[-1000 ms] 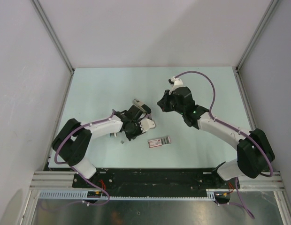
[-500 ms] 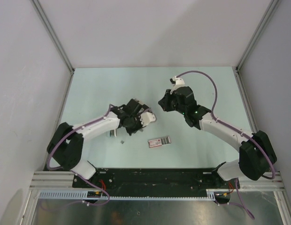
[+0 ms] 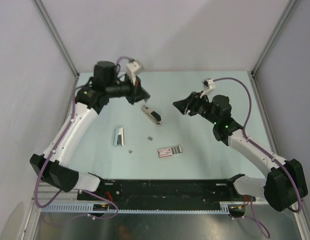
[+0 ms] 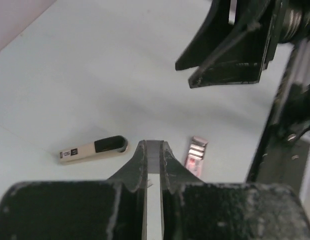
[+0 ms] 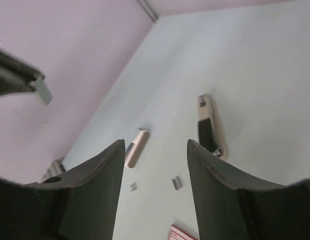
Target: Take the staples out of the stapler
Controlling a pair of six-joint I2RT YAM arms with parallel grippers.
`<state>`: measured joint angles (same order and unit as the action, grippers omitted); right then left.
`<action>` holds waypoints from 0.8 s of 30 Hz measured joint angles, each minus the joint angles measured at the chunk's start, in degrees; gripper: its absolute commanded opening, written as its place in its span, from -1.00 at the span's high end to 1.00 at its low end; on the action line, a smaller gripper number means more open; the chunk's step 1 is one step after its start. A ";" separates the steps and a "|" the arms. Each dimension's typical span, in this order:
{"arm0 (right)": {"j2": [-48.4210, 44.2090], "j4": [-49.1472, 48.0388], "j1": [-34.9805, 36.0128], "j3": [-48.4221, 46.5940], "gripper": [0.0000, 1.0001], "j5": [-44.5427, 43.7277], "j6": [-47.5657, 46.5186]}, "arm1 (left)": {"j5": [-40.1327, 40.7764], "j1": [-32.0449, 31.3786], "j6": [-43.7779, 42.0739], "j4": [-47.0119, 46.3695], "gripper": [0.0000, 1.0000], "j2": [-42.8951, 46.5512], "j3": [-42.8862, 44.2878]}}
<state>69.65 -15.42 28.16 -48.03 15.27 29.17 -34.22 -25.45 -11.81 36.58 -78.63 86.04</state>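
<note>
Since the staples (image 3: 118,136) are seen held up in the left hand, well apart from the stapler, the unloading is judged done. The left hand (image 4: 154,147) is clenched on the small strip of staples, raised at the far left. The right hand (image 5: 155,142) is released, right of the stapler. It is best brought on toward the left hand, so that it can take the strip.

Lying flat and diagonal beyond the pink-and-grey box (image 3: 170,151): stapler (image 3: 151,115), cream-beige with black top part. Held up in the left hand: staples (image 3: 118,136), silvery-white strip, outside the stapler.
</note>
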 measured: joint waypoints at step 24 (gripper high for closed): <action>10.67 -42.47 6.19 2.01 -0.10 18.86 25.35 | -29.46 10.12 37.83 -18.38 1.00 -4.24 -4.83</action>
<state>80.31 -57.89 34.35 -46.02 34.13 54.52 -63.68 -15.33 26.02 18.20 -82.87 81.21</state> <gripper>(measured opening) 0.585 0.093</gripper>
